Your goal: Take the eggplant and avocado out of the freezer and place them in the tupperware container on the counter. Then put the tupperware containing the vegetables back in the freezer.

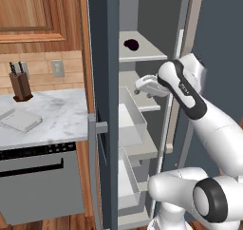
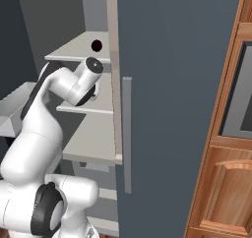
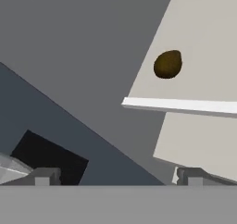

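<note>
- Left base view looks from behind the arm's left, forward and down into the open freezer [image 1: 142,110], with the worktop [image 1: 52,115] at its left.
- Right base view faces the same freezer shelves from the other side; both share the eggplant [image 1: 131,44].
- Hand view sits close inside, facing the avocado [image 3: 167,64].

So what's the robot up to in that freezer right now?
The white arm reaches into the open dark blue-grey freezer, its gripper open and empty. A brown rounded avocado sits on a shelf ahead. The dark purple eggplant lies on an upper shelf. The pale flat tupperware container waits on the marble counter.
</note>
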You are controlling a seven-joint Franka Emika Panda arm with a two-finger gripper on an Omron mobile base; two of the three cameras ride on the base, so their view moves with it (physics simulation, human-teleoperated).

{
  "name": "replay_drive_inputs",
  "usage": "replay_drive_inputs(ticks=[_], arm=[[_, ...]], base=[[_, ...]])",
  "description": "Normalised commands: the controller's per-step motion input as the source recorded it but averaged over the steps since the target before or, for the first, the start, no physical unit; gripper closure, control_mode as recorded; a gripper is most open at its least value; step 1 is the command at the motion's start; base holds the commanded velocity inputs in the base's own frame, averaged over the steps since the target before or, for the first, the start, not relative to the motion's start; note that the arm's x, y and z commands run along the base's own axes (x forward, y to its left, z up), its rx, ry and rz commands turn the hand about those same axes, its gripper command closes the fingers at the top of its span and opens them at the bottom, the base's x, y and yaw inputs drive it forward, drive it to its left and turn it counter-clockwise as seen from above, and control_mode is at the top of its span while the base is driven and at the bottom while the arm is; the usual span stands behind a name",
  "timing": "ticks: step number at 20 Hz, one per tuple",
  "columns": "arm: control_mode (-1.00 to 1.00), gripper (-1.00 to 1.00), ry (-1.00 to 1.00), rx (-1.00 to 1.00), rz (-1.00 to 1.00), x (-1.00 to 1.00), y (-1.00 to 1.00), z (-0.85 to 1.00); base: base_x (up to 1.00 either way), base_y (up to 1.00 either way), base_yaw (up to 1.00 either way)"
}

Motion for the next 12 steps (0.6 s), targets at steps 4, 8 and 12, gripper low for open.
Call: replay_drive_inputs(ticks=[4, 8, 12], arm=[[-1.00, -1.00, 0.00, 0.00, 0.00, 0.19, 0.14, -0.25], [-1.00, -1.00, 0.00, 0.00, 0.00, 0.24, 0.09, -0.17], [-1.00, -1.00, 0.00, 0.00, 0.00, 0.24, 0.07, -0.11]], base=[[0.00, 0.00, 0.00], [0.00, 0.00, 0.00], [0.00, 0.00, 0.00]])
